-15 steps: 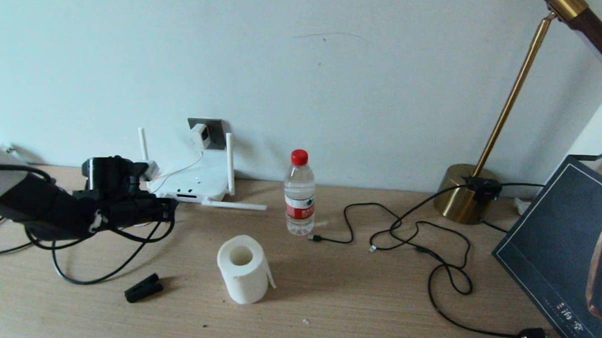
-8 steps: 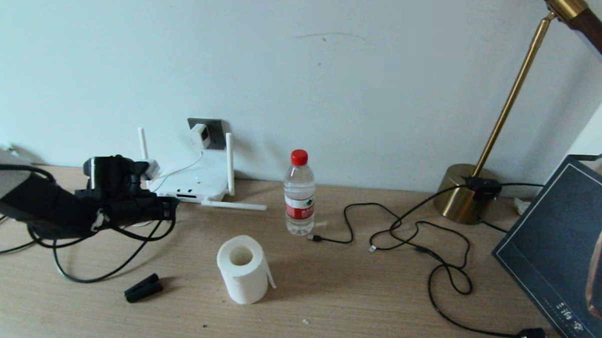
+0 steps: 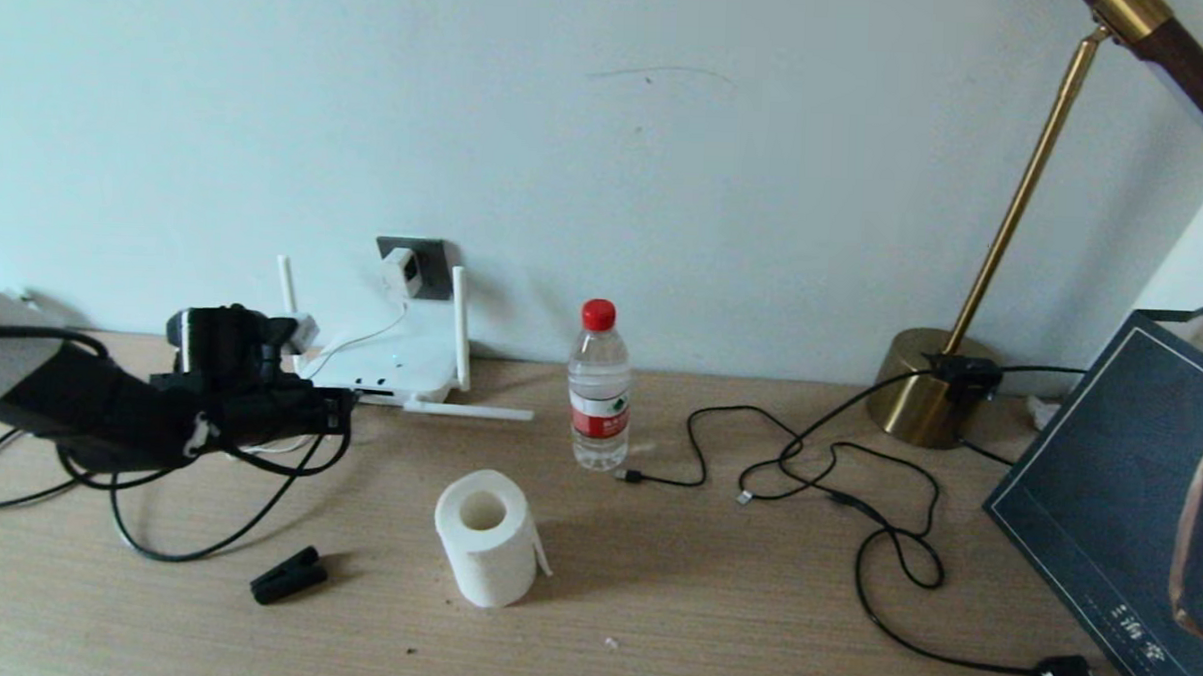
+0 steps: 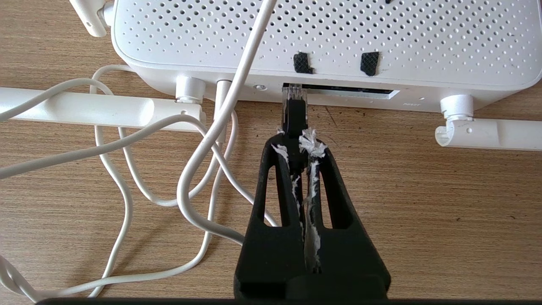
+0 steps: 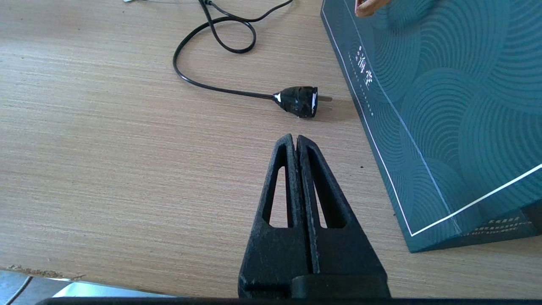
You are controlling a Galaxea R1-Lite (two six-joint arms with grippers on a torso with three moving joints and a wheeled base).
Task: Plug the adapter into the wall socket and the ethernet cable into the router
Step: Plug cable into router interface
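Already the left gripper (image 4: pixel 298 142) is clenched on the ethernet cable (image 4: pixel 293 116) just behind its clear clip, whose tip meets the router (image 4: pixel 322 38) port near the worktop's back edge. Light and limp, the cable likely needs that stiff boot grip. Right gripper (image 5: pixel 295 142) hovers closed, empty, idle.

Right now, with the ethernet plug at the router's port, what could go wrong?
1. The left end effector pinches the ethernet cable behind its clear tip; if the tip is not square to the port slot, pushing may jam it or shove the router back.
2. The adapter's white cord loops beside the fingers and could snag when the arm withdraws.
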